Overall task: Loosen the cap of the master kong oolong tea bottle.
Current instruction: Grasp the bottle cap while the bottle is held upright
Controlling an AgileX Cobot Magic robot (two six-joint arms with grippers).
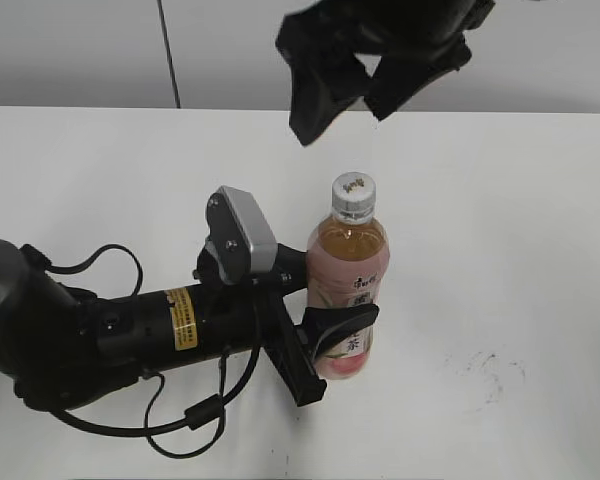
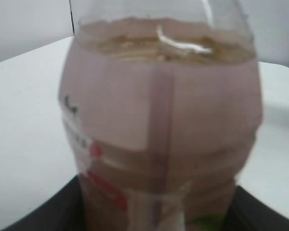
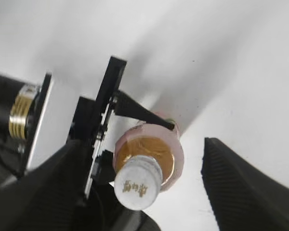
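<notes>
The master kong oolong tea bottle (image 1: 348,290) stands upright on the white table, amber tea inside, pink label round it. Its white cap (image 1: 354,194) sits on the neck. My left gripper (image 1: 325,318) is shut on the bottle's lower body from the left; the bottle (image 2: 159,130) fills the left wrist view, with the dark fingers at both bottom corners. My right gripper (image 1: 365,95) hangs open above the cap, well clear of it. In the right wrist view the cap (image 3: 137,186) lies between the open fingers (image 3: 144,190), nearer the left one, above the bottle shoulder (image 3: 154,151).
The left arm with its grey wrist camera (image 1: 242,235) and cables (image 1: 180,420) lies across the table's front left. Faint dark marks (image 1: 490,370) are on the white table (image 1: 520,220) to the right of the bottle. A wall stands behind.
</notes>
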